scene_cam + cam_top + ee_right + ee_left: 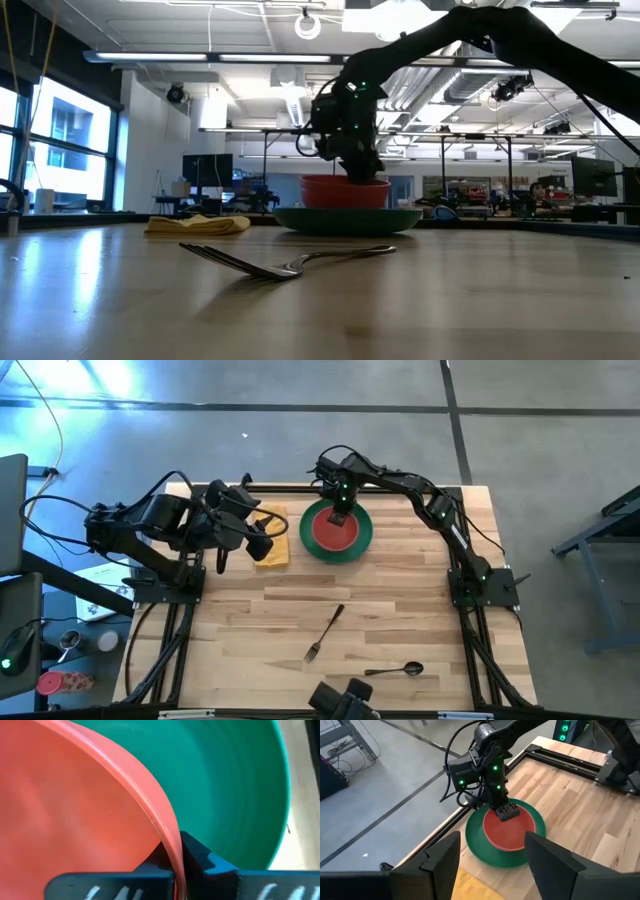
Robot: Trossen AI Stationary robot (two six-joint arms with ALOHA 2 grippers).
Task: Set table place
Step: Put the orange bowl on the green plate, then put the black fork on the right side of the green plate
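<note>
Rim of the small round red plastic bowl [75,810], at twelve o'clock, sits pinched in the right gripper [172,862]; light, stiff, slippery. Left gripper [492,855] spread.

Overhead and table-level views share the plate [358,532] — wrists closer.

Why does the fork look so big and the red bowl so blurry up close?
In the low view the fork lies nearest the camera, so it looms large. In the right wrist view the red bowl, pinched at its rim by the right gripper, sits too close to focus, above the green plate.
</note>
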